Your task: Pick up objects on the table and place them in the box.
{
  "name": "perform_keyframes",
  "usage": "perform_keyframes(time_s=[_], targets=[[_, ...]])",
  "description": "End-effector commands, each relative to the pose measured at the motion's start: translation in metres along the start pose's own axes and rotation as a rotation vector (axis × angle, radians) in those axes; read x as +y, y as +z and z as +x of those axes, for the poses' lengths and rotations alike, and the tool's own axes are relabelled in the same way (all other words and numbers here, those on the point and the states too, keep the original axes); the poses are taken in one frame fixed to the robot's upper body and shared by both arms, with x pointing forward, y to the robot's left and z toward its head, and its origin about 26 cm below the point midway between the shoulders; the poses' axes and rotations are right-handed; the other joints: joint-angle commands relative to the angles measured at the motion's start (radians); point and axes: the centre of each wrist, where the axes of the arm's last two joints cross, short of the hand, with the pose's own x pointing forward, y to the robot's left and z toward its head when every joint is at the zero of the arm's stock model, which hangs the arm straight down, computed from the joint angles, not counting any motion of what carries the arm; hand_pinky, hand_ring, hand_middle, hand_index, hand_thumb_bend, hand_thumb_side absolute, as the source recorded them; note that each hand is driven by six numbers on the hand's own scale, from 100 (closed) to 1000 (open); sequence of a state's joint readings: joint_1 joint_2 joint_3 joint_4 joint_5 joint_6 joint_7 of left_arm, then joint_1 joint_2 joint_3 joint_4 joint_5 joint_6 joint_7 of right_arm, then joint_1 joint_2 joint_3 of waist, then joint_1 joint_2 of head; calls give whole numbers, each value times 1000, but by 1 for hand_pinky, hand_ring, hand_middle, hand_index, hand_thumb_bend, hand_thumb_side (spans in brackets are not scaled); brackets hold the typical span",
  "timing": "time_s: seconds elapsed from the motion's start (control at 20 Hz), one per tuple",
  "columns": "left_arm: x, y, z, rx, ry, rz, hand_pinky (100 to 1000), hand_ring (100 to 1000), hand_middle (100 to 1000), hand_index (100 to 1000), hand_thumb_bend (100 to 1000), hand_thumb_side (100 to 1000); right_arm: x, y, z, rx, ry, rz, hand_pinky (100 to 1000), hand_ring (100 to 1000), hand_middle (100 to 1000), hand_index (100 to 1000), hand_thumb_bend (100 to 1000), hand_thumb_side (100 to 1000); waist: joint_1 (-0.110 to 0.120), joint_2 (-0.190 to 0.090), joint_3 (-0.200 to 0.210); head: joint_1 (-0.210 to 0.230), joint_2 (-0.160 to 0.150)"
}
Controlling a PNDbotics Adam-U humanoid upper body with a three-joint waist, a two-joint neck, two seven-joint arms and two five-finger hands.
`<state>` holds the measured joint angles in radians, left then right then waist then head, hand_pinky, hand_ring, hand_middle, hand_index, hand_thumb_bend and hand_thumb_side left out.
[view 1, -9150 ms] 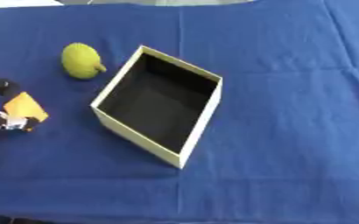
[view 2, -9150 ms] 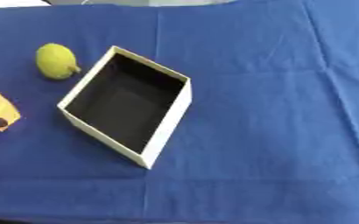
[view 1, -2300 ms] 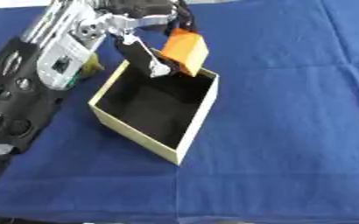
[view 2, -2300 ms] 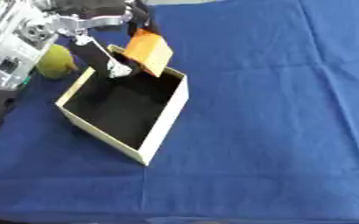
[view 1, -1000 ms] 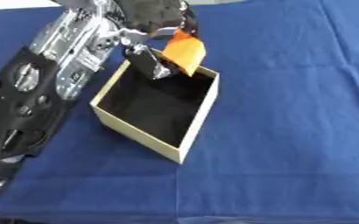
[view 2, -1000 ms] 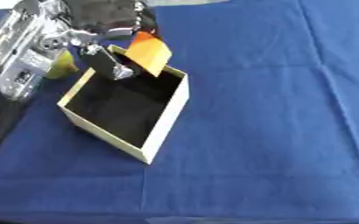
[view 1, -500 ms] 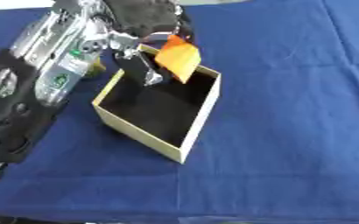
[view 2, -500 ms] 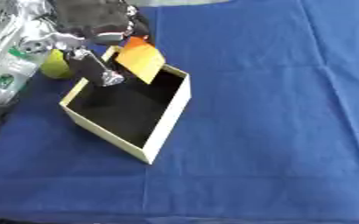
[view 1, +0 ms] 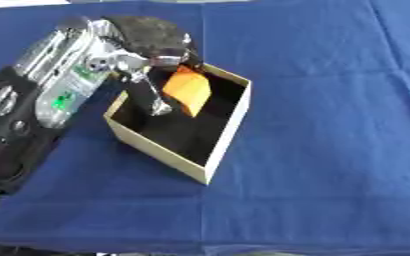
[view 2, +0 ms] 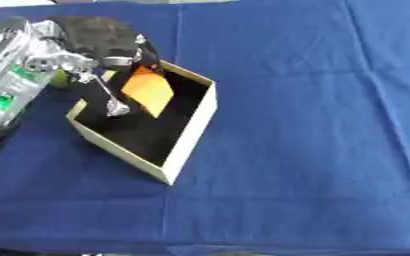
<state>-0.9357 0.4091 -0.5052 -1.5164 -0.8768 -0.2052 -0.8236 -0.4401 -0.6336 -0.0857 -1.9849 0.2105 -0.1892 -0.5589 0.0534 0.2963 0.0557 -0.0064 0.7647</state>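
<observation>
My left hand (view 1: pixel 152 39) reaches in from the left over the far corner of the box (view 1: pixel 229 125), a cream carton with a black inside. Its fingers are curled on an orange block (view 1: pixel 187 89), which hangs tilted just inside the box's opening near the far wall. One finger (view 1: pixel 152 101) points down into the box beside the block. A yellow-green fruit (view 2: pixel 61 79) lies on the cloth left of the box, mostly hidden behind my arm. My right hand shows in neither view.
A blue cloth (view 1: pixel 331 100) covers the table, with open cloth to the right of the box and in front of it. My left forearm (view 1: pixel 42 105) covers the table's left side. The table's front edge runs along the bottom of the views.
My left hand has come down and slightly toward me with the orange block, from above the box's far rim to inside its opening. The box has not moved.
</observation>
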Motion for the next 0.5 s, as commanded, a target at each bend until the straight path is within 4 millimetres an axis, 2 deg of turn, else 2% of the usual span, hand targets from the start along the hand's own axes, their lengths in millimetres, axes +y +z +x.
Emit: perform_keyframes(time_s=[0.05, 0.1, 0.15, 0.2, 0.25, 0.4, 0.45, 0.5], targets=[[-5, -7, -3, 0, -2, -24, 663, 576, 494, 675, 100, 100, -4, -7, 4, -34, 11, -6, 831, 710, 672, 752, 100, 726, -5, -16, -1, 4, 0], [-7, -10, -4, -2, 2, -33, 672, 586, 503, 683, 100, 103, -4, -7, 4, -34, 11, -6, 831, 710, 672, 752, 100, 726, -5, -15, -1, 4, 0], [-10, -13, -4, -4, 5, -41, 712, 648, 565, 741, 100, 172, -4, -7, 4, -33, 11, -6, 831, 710, 672, 752, 100, 726, -5, -15, -2, 4, 0], [-12, -15, -5, -7, 5, -49, 718, 658, 575, 752, 100, 182, -4, -7, 4, -33, 11, -6, 831, 710, 672, 752, 100, 726, -5, -15, -2, 5, -1], [-14, -17, -6, -13, 2, -56, 773, 741, 663, 833, 129, 262, -4, -7, 4, -32, 11, -6, 831, 710, 671, 752, 100, 727, -5, -15, -2, 5, 0], [-17, -17, -7, -42, -16, -82, 850, 839, 786, 918, 288, 391, -4, -6, 4, -30, 13, -6, 831, 710, 671, 752, 100, 727, -5, -15, -2, 3, 1], [-17, -17, -7, -51, -22, -92, 886, 889, 841, 938, 383, 458, -4, -6, 4, -30, 13, -6, 831, 710, 671, 752, 100, 728, -5, -15, -2, 3, 1], [-17, -16, -8, -56, -30, -101, 896, 901, 855, 946, 429, 488, -4, -6, 4, -29, 14, -5, 831, 710, 671, 752, 100, 728, -5, -15, -1, 2, 2]])
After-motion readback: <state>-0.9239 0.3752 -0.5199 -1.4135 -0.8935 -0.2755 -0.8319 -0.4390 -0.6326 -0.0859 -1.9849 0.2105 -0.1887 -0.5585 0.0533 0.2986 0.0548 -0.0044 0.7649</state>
